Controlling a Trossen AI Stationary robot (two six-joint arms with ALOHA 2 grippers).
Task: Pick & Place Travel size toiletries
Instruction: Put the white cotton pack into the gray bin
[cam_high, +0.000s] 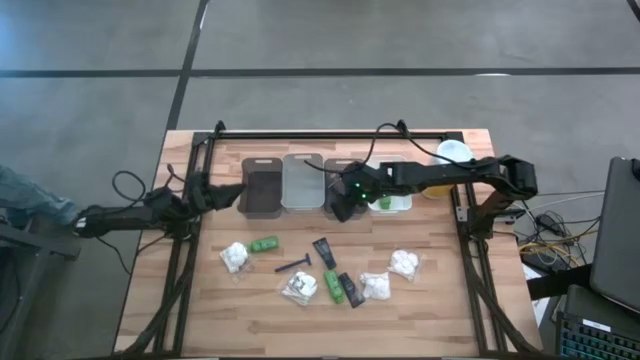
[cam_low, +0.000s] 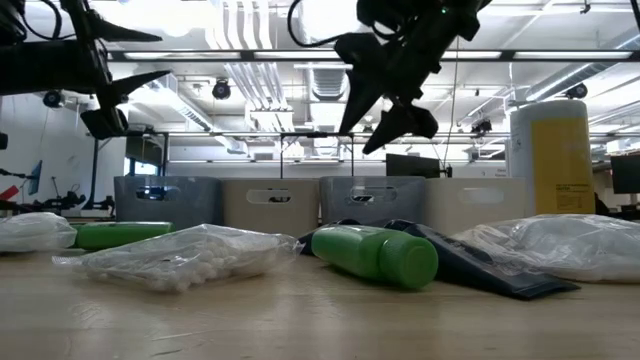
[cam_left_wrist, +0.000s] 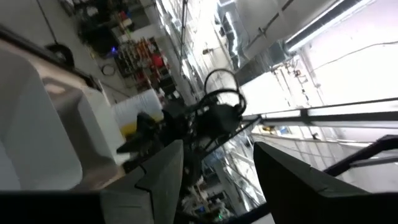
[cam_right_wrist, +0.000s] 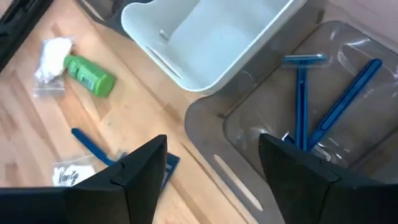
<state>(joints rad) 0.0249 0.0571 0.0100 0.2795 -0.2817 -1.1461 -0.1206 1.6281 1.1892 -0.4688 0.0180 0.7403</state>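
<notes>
Razors (cam_right_wrist: 323, 99) are lying in the grey bin (cam_right_wrist: 249, 134) beneath my right claw (cam_right_wrist: 211, 168), its fingers standing apart and empty; more toiletries are waiting on the desk (cam_high: 200, 310).

The wooden surface (cam_high: 200, 300) carries four bins (cam_high: 304, 182) in a row, with a yellow bottle (cam_high: 450, 155) beside them. Nearer lie green bottles (cam_high: 264, 243), white packets (cam_high: 405, 263), black tubes (cam_high: 324, 252) and a razor (cam_high: 293, 265).

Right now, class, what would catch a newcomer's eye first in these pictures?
The right hand hangs open over a grey bin already holding two blue razors. Toiletries lie scattered on the table's near half: green bottles, white packets, black tubes.
</notes>
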